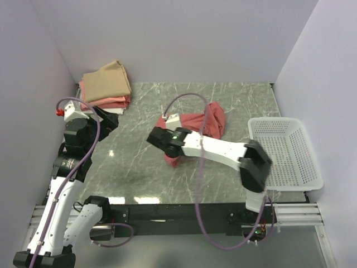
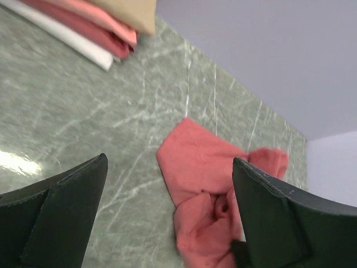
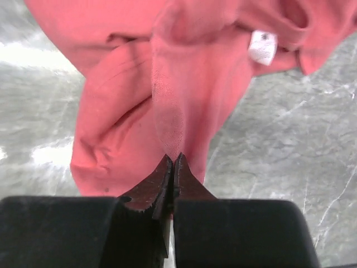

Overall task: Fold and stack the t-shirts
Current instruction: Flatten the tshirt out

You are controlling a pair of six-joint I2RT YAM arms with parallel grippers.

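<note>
A crumpled salmon-red t-shirt (image 1: 195, 128) lies in the middle of the marble table (image 1: 139, 167). My right gripper (image 3: 173, 159) is shut on a raised ridge of that t-shirt (image 3: 167, 100), pinching the cloth at the jaw tips; a white label (image 3: 262, 47) shows near the collar. Folded t-shirts are stacked at the back left, tan (image 1: 107, 81) on top, salmon-pink (image 1: 111, 102) and white (image 2: 72, 42) beneath. My left gripper (image 2: 167, 218) hangs open above the table, left of the red t-shirt (image 2: 206, 184), holding nothing.
A white perforated basket (image 1: 284, 153) stands at the right edge of the table. Grey walls enclose the back and both sides. The right arm (image 1: 223, 151) reaches across the table's front centre.
</note>
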